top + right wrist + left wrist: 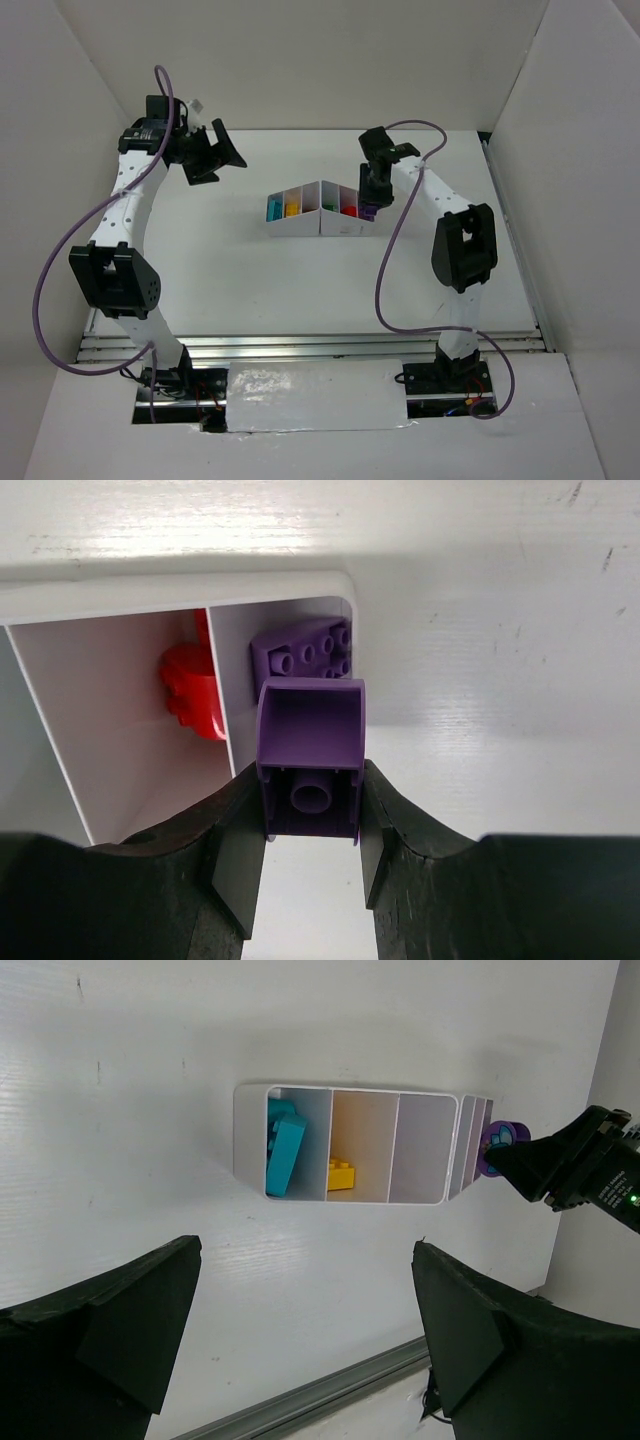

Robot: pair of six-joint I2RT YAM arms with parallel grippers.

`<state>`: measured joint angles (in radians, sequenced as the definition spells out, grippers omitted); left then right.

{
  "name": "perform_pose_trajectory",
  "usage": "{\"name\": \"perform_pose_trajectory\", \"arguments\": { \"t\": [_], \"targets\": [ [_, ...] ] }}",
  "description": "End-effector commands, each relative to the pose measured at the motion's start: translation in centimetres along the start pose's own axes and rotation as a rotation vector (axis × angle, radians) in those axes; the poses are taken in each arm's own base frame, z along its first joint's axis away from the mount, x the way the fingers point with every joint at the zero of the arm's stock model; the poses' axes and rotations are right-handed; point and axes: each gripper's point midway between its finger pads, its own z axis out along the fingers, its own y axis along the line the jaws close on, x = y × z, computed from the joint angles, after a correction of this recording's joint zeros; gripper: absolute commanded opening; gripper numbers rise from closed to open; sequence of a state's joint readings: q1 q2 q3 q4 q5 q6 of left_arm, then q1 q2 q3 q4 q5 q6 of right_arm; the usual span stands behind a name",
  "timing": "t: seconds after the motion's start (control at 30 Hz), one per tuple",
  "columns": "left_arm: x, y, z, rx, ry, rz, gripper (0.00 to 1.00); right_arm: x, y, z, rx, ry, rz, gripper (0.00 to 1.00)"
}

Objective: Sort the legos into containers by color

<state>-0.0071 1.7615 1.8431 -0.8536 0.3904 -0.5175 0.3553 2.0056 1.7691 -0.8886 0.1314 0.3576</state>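
Observation:
The white divided tray (340, 228) stands mid-table. In the top view it holds a light blue brick (273, 208), a yellow brick (292, 209) and a red brick (348, 209). My right gripper (310, 815) is shut on a purple brick (310, 745), held just above the tray's right end compartment. A second purple brick (305, 655) lies in that compartment, and the red brick (192, 690) is in the one beside it. My left gripper (307, 1290) is open and empty, well off to the tray's left (215, 150). Its view shows the light blue brick (285, 1150), the yellow brick (342, 1173) and the held purple brick (497, 1145).
White walls enclose the table at the back and on both sides. A metal rail (320, 345) runs along the near edge. The right arm's purple cable (385, 270) loops beside the tray.

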Motion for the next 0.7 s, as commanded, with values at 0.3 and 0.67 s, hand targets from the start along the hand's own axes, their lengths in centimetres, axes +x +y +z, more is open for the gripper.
{"name": "perform_pose_trajectory", "arguments": {
  "t": [0.3,0.67],
  "targets": [
    [0.1,-0.9,-0.2,0.034,0.002,0.058,0.99,-2.0,1.3,0.6,-0.045,-0.050,0.011,0.41],
    [0.4,-1.0,0.5,0.047,0.025,0.061,0.99,-1.7,1.2,1.0,-0.042,-0.044,0.026,0.63]
  ]
}}
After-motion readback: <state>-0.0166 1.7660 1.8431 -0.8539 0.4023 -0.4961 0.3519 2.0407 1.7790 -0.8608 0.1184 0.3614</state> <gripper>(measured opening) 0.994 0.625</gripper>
